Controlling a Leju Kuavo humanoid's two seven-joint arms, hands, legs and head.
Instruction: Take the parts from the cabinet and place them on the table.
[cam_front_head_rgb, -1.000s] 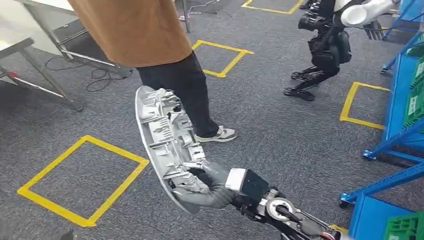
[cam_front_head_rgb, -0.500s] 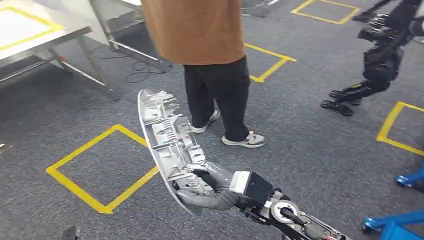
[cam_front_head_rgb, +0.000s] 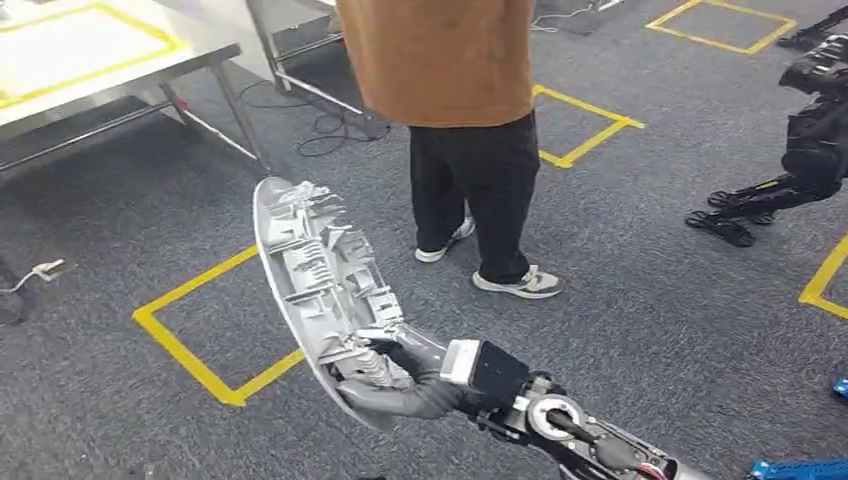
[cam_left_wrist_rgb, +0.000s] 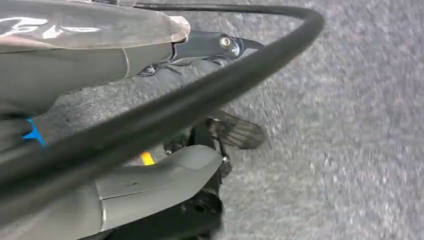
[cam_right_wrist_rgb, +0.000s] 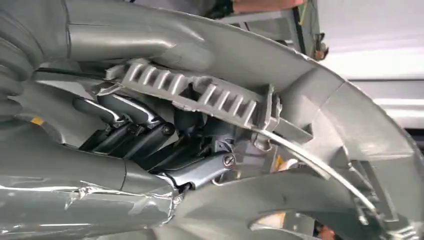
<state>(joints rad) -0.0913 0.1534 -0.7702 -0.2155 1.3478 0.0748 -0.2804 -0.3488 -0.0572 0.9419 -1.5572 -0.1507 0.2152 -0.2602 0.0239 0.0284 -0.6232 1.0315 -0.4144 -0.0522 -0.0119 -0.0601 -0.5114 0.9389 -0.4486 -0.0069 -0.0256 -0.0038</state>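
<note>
Grey carpet floor (cam_front_head_rgb: 640, 300) with yellow tape squares, one square (cam_front_head_rgb: 215, 330) at lower left. Far left: white-topped metal table (cam_front_head_rgb: 90, 50) with yellow tape outline on top, slanted steel legs, cables (cam_front_head_rgb: 330, 125) on the floor behind it. Small white connector on a wire (cam_front_head_rgb: 45, 270) lies on the carpet near the left edge. Centre-left: the part (cam_front_head_rgb: 310, 280), a long curved silver-grey plastic moulding, ribbed inner side facing the camera, held up in the air over the carpet, well apart from the table, upper end pointing up-left. Right hand (cam_front_head_rgb: 400, 375) grasps its lower end, thumb and dark fingers wrapped into the ribbing; right wrist view shows the dark fingers (cam_right_wrist_rgb: 135, 135) curled behind a toothed rib of the part (cam_right_wrist_rgb: 350, 125), firmly clasped. Behind the part a person (cam_front_head_rgb: 450, 60) in brown top, black trousers, grey sneakers stands on the carpet. Far right: another dark humanoid robot (cam_front_head_rgb: 800, 150) standing. Left hand (cam_left_wrist_rgb: 220, 45) seen in left wrist view above blurred carpet, too blurred and partial, cannot tell if holding or loose
</note>
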